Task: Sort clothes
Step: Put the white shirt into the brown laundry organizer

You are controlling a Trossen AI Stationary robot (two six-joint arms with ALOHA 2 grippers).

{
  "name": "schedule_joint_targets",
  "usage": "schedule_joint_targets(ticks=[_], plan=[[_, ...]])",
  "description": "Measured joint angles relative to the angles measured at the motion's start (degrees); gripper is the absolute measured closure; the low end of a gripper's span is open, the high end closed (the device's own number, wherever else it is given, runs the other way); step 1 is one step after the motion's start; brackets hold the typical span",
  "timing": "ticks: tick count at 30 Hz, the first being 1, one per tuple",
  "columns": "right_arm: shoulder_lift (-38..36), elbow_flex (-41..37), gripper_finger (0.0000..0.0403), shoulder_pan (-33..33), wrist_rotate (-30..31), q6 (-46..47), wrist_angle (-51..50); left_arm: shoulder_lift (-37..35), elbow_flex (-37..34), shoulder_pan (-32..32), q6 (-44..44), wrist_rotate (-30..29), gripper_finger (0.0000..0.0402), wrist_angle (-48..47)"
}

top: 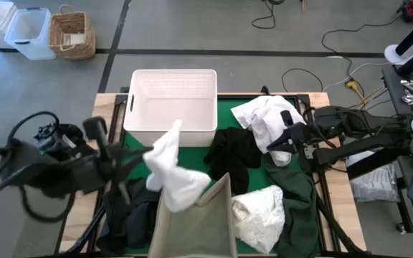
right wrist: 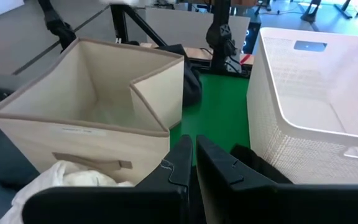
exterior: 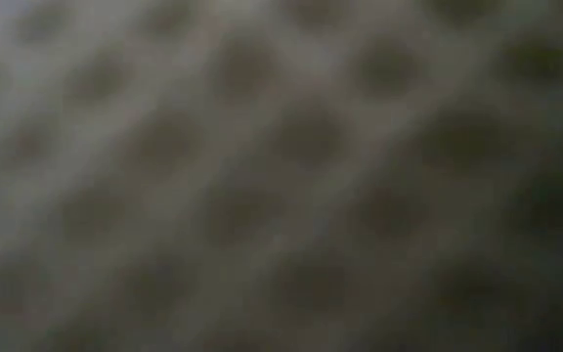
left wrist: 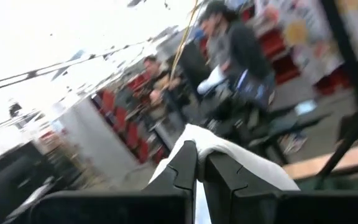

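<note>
White cloth garment (top: 172,170) hangs just beside the white basket (top: 172,97) | left gripper (left wrist: 199,163) pinching its bunched top | right gripper (right wrist: 193,154) pressed together, empty | soft, light, floppy: grip a gathered fold

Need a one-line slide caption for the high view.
Left hand lifts a white garment between white basket and beige fabric bin; right hand waits shut.

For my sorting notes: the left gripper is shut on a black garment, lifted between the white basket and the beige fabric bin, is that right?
Not quite. The garment in the left gripper is white, not black, as the high view shows. It does hang between the white basket and the beige fabric bin.
</note>
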Motion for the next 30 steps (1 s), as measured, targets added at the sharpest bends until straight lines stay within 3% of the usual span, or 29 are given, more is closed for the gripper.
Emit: schedule_joint_targets(ticks=[8, 17, 30], plan=[[-0.17, -0.67, 0.0390, 0.00, 0.00, 1.45, -0.08, 5.49, 2.45, -4.98, 0.80, 0.10, 0.0401, 2.01], [-0.16, -3.02, 0.0390, 0.00, 0.00, 1.43, 0.30, 10.44, 2.45, -5.10, -0.83, -0.35, 0.0401, 2.27], [-0.17, -3.52, 0.0390, 0.00, -0.02, -0.17, 0.40, 10.68, 1.94, -3.01, -0.66, -0.19, 0.0401, 1.99]])
